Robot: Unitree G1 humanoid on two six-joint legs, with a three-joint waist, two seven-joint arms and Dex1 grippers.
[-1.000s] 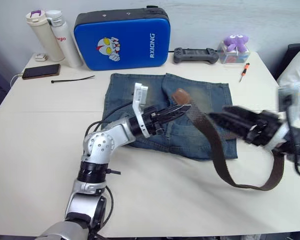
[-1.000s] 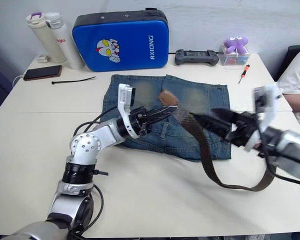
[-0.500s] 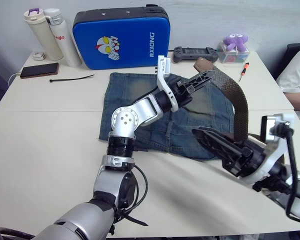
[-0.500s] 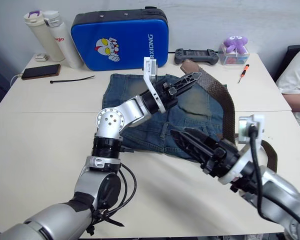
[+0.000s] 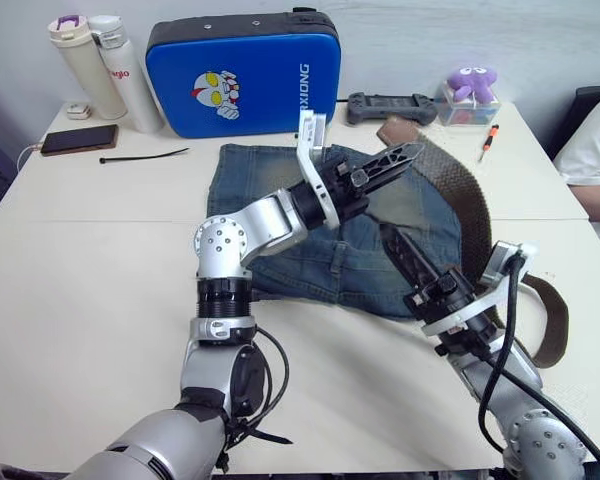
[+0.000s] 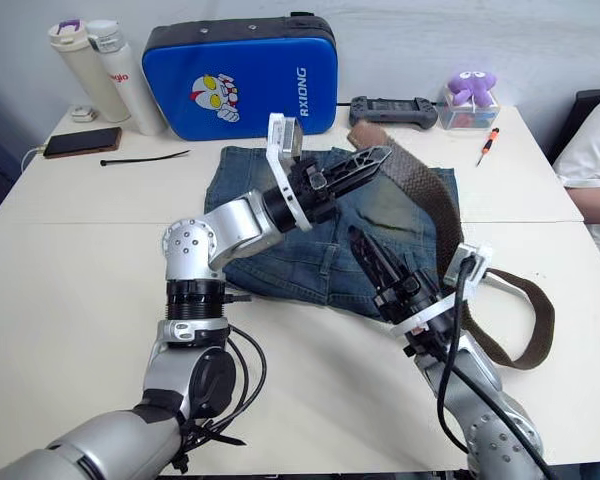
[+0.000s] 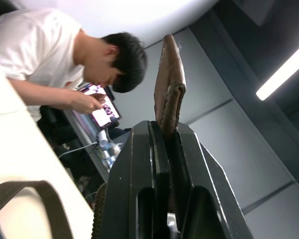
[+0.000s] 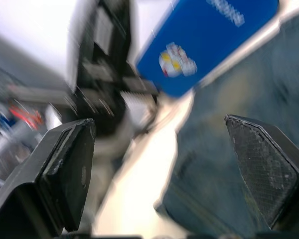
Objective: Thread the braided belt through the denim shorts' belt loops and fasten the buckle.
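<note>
Currently logged, item by item.

Step in hand: I judge this the pre-threading stage. None of the belt loops shows the strap through it, and the buckle is not one I can pick out.

Left gripper (image 5: 405,155): clamped on the tan leather end of the braided belt (image 5: 460,190), held raised above the far half of the denim shorts (image 5: 330,265). My left wrist view shows that leather tip (image 7: 169,87) standing out beyond the closed fingers.

Right gripper (image 6: 368,253): fingers spread apart, holding nothing, poised over the near right part of the shorts, just beside the strap's hanging run.

Braided belt, orientation: its long axis arcs from the held tip, which points toward the far left of the table (image 5: 80,300), then falls toward me along the shorts' right edge, loops on the table to my right and doubles back behind my right arm.

Denim shorts: flat on the table, near edge toward me, far edge toward the blue case (image 5: 245,75). I cannot tell which edge carries the waistband.

Next move, as I judge it: I need the leather tip turned to run along the waistband and brought low to a loop's mouth, with my free right gripper steadying denim or slack. A tip held this high cannot enter a loop.
</note>
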